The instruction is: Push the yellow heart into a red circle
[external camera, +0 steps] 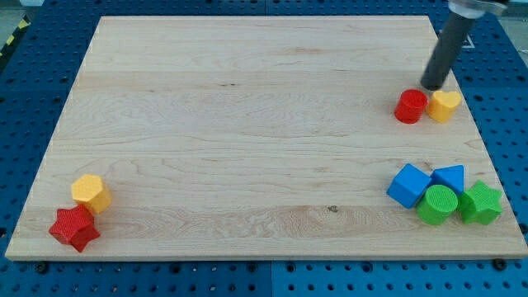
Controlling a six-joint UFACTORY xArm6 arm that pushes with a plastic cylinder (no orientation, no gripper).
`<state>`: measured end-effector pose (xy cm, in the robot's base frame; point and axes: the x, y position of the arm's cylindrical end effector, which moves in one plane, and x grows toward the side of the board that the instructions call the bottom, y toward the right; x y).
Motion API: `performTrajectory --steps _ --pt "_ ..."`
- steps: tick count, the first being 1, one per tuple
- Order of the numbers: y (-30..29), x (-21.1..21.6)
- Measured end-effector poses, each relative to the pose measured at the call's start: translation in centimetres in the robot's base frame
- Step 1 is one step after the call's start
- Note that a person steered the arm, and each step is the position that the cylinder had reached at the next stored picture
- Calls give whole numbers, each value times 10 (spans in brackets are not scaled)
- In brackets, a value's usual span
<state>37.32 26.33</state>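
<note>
— Yellow heart (445,105) is sitting at the tabletop's (247,124) right edge, seemingly touching the red circle (410,106) on its left. Why is my tip (432,85) standing just above them?

— It is hovering over the seam between the two, toward the view's top. The push is looking done, though I cannot be sure they are truly meeting. This tool is a plain rod: nothing parting, closing or clamping.

— And the others?

— Blue cube (408,185), green circle (438,204) and the rest are lying well apart.
</note>
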Motion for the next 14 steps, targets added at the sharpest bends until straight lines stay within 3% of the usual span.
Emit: performTrajectory --steps 3,4,6,8,11,14 --pt "59 32" --pt "40 55" --pt "18 58" --pt "19 12" --pt "16 11" --pt "-20 47"
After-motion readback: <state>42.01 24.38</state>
